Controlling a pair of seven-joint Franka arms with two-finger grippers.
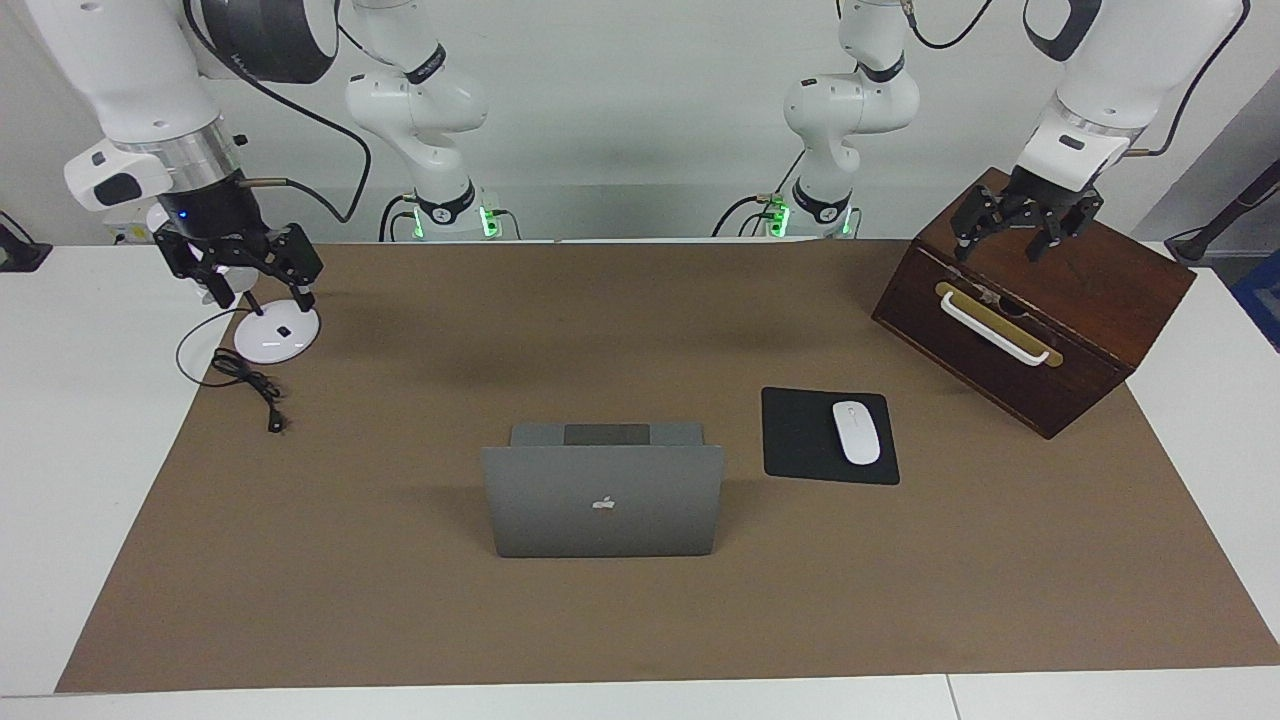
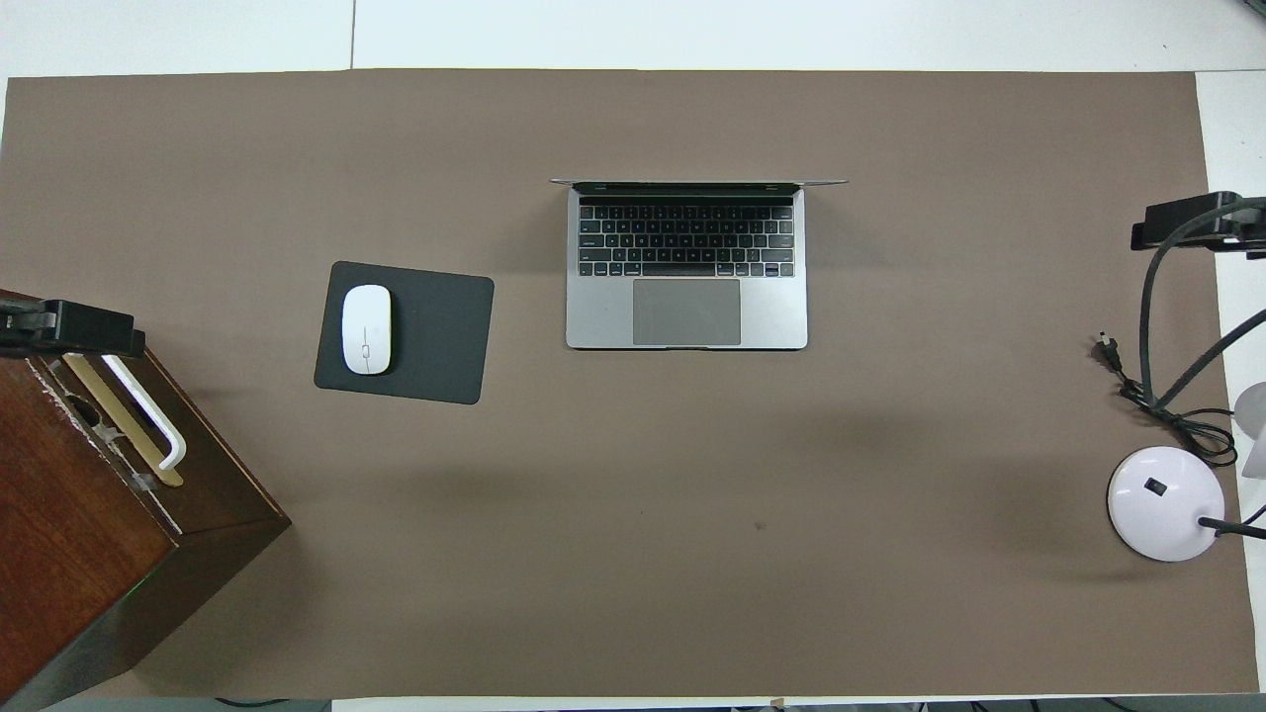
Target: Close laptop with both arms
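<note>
The grey laptop (image 1: 603,500) stands open in the middle of the brown mat, its lid upright with the logo turned away from the robots. In the overhead view the laptop (image 2: 686,287) shows its keyboard and trackpad. My left gripper (image 1: 1003,243) hangs open over the top of the wooden box, holding nothing; its tip (image 2: 67,329) shows at the overhead view's edge. My right gripper (image 1: 258,293) hangs open beyond the white lamp base, also with nothing in it; its tip (image 2: 1192,222) shows too. Both grippers are well away from the laptop.
A dark wooden box (image 1: 1040,320) with a white handle sits at the left arm's end. A black mouse pad (image 1: 800,440) with a white mouse (image 1: 856,432) lies beside the laptop. A white lamp base (image 1: 275,338) and black cable (image 1: 250,385) lie at the right arm's end.
</note>
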